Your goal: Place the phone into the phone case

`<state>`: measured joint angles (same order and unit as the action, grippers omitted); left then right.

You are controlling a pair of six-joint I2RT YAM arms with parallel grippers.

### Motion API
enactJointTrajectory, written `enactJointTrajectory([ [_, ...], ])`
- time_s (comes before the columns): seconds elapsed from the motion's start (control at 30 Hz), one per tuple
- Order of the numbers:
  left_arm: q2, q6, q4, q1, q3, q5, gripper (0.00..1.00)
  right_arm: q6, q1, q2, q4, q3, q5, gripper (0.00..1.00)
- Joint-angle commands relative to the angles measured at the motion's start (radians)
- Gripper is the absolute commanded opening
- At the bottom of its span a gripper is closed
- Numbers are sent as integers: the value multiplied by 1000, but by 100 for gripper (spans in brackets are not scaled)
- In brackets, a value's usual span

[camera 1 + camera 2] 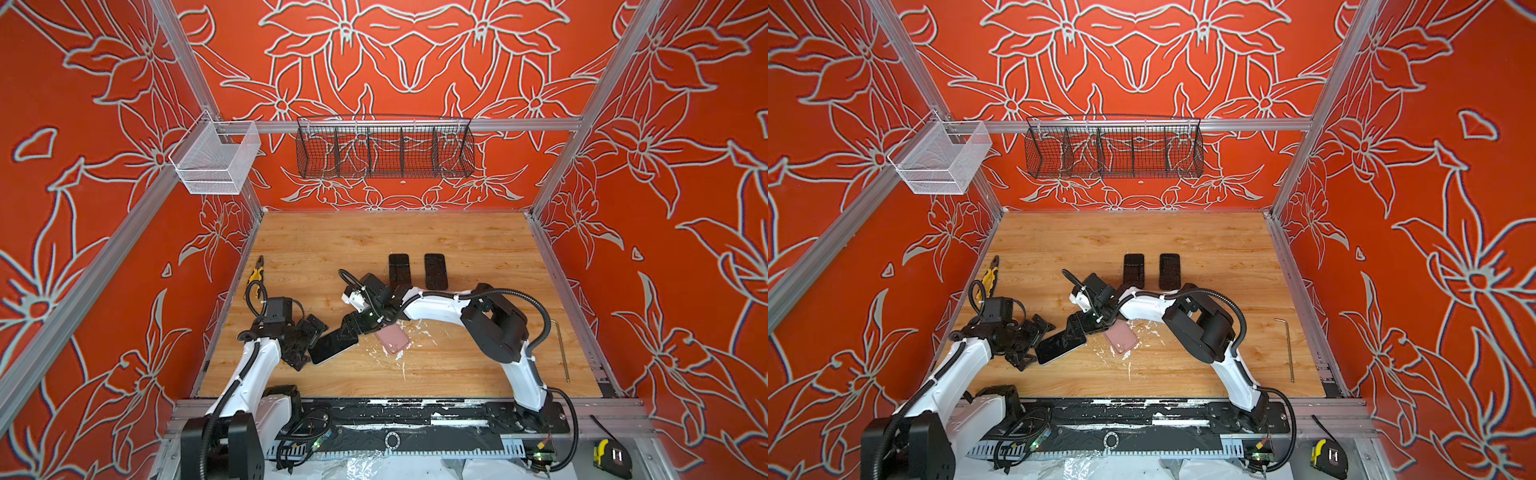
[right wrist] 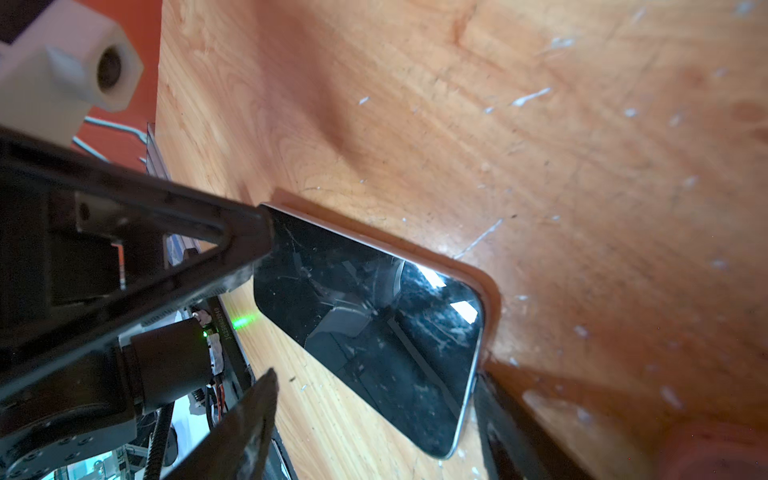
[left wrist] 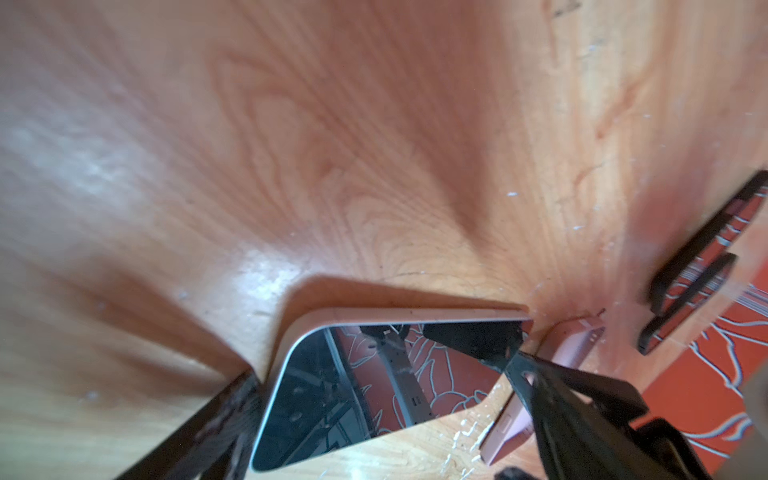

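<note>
Glossy black slab phone point(image 1: 332, 348) lies uncased near the wooden table's point(image 1: 415, 241) front-left corner, just beside the pink case point(image 1: 395, 340) (insertion all still to do). Left gripper point(image 1: 311, 343) gapes wide at one end; right gripper point(image 1: 347, 332) straddles the other, jaws parted.

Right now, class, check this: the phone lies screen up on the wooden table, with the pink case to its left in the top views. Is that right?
No. The pink case lies to the right of the phone, not its left, as both top views show. The phone does lie screen up on the wooden table.
</note>
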<state>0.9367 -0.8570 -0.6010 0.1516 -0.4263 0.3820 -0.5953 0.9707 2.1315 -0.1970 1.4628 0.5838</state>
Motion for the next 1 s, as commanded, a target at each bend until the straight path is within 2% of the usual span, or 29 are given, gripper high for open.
enactJointTrajectory([
  [0.0, -88, -27, 169, -5, 26, 197, 98, -20, 23, 28, 53, -22, 62, 75],
  [0.13, -164, 9, 166, -6, -6, 256, 99, -38, 13, 12, 84, -59, 57, 75],
  [0.3, -186, 41, 147, -6, -28, 305, 98, -52, 1, 8, 106, -81, 60, 75],
  [0.57, -206, 38, 141, -5, -19, 314, 89, -58, -1, 14, 114, -82, 65, 74],
  [0.77, -202, 50, 98, -5, -25, 286, 64, -62, -1, 11, 120, -90, 62, 74],
  [0.87, -200, 56, 75, -6, -29, 272, 54, -63, -1, 11, 123, -91, 60, 73],
  [0.97, -202, 59, 56, -5, -31, 256, 49, -66, -3, 10, 126, -94, 60, 73],
])
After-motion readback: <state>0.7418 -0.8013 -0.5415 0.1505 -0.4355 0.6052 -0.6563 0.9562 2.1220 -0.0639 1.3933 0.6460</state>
